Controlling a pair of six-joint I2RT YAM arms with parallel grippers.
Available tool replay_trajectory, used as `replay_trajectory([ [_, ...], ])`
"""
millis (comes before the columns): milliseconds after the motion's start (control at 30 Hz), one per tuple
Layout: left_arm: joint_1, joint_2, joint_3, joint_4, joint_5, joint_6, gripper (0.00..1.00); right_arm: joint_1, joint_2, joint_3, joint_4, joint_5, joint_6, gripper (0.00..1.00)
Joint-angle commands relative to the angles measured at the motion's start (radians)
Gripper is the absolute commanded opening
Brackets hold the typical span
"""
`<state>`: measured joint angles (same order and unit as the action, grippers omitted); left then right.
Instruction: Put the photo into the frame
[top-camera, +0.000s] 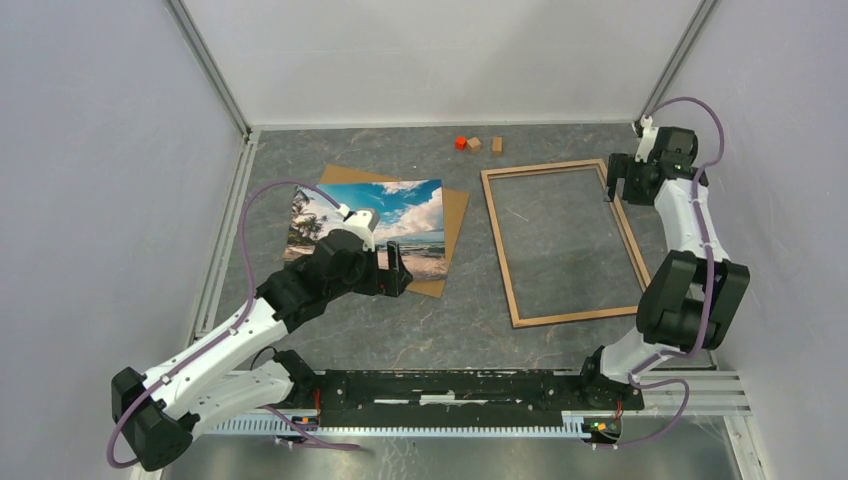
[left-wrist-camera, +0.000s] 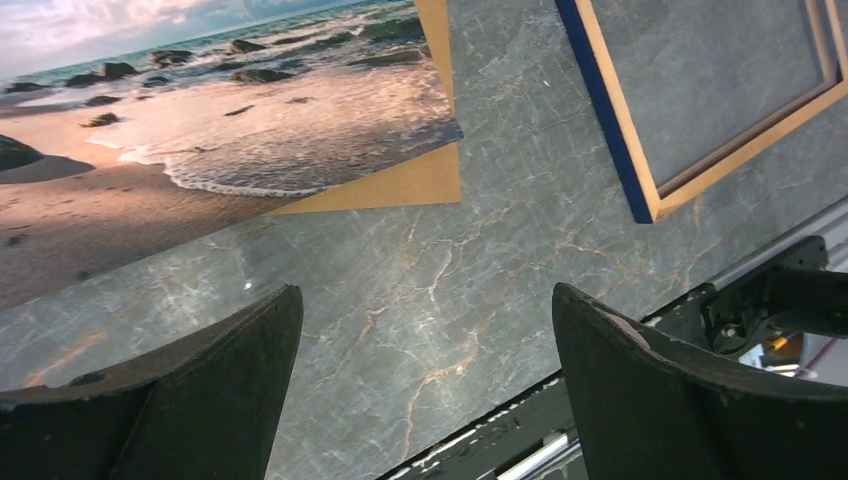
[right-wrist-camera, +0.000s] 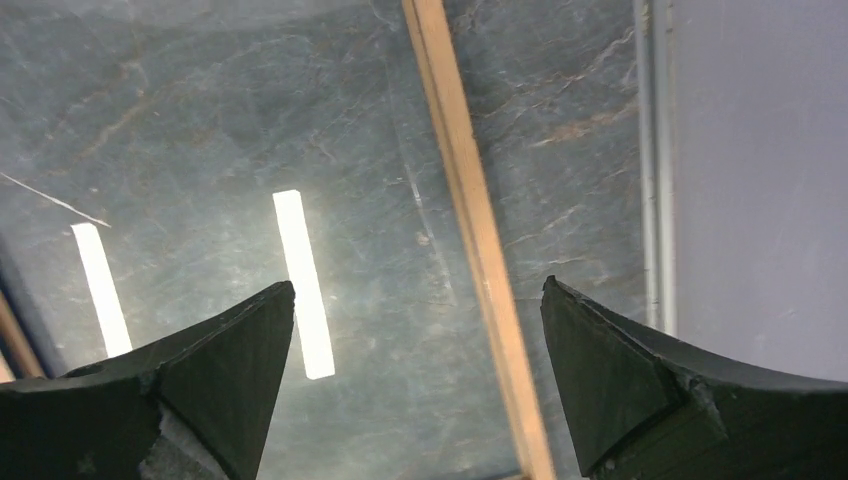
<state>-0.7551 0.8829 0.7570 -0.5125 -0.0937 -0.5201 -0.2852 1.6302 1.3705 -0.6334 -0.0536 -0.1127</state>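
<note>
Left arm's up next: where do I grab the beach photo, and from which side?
Grip the glossy rectangular beach photo by its near edge, where it overhangs the brown cardboard backing board onto the grey table, open left claw coming in low from the robot's side. It lies flat and skewed on the board, so that overhang probably leaves the only lip a finger can get under.

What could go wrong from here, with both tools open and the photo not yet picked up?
1. The photo lies flat on the brown backing board. The open left tool, near the photo's front edge, might pinch the board along with it or slip on the glossy surface.
2. The open right tool hangs over a thin rail of the frame. Lowering or swinging it could knock the frame askew.
</note>
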Motion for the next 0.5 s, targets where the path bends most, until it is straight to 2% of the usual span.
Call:
replay_trajectory([
  [0,-0.004,0.031,-0.007,0.085,0.053,-0.078,1.00,0.030,-0.083,-0.126,0.197,-0.053,0.243,0.98],
  [33,-0.004,0.038,0.001,0.082,0.047,-0.075,1.00,0.042,-0.087,-0.160,0.231,-0.136,0.271,0.98],
  [100,-0.004,0.050,0.023,0.072,0.048,-0.061,1.00,0.067,-0.067,-0.172,0.223,-0.179,0.253,0.98],
  [200,-0.004,0.069,0.039,0.048,0.083,-0.062,1.00,0.070,0.002,-0.164,0.122,-0.132,0.222,0.98],
  [267,-0.004,0.074,0.016,0.070,0.122,-0.089,1.00,0.070,0.021,-0.180,0.120,-0.033,0.196,0.98],
  [367,-0.004,0.084,-0.038,0.145,0.191,-0.153,1.00,0.051,-0.006,-0.239,0.255,0.047,0.153,0.98],
  [467,-0.006,0.100,-0.076,0.213,0.223,-0.197,1.00,0.016,0.016,-0.254,0.388,-0.025,0.174,0.98],
])
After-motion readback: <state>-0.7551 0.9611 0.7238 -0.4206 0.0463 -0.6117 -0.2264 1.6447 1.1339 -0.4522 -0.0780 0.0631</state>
